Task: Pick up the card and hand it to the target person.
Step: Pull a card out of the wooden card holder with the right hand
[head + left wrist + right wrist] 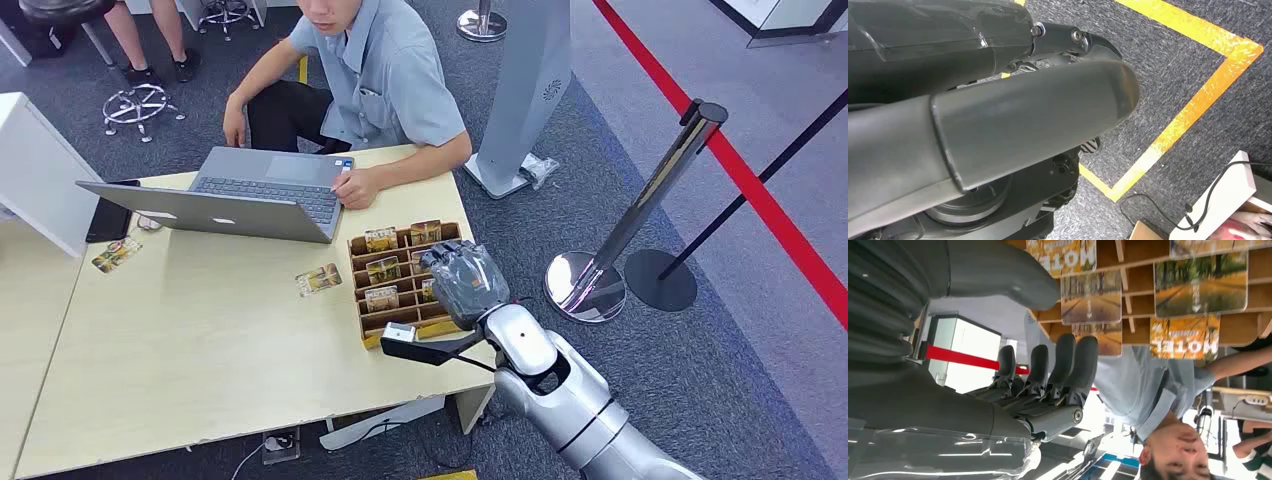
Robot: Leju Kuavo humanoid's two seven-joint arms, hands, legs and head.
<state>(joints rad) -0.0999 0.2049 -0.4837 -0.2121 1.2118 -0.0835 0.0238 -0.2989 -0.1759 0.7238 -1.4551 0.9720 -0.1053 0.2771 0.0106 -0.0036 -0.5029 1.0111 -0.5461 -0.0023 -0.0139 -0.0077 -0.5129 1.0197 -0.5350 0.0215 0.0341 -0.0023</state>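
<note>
A wooden card rack (368, 325) stands at the table's right edge with several yellow-brown hotel cards (381, 239) upright in its slots. My right hand (465, 283) hovers over the rack's right side, fingers apart and holding nothing. In the right wrist view the thumb (1013, 275) and dark fingers (1063, 370) are spread, with cards (1091, 297) and the rack (1138, 260) just beyond them. A loose card (319, 280) lies flat on the table left of the rack. The person (385, 80) in a blue-grey shirt sits across the table. My left hand (1013, 130) hangs over the floor with nothing in it.
An open laptop (250, 195) sits before the person, whose hand rests by its corner. Another card (117, 254) and a dark phone (108, 218) lie at the table's (200, 350) left. A chrome stanchion (640, 210) stands right of the table, a white box (35, 165) at far left.
</note>
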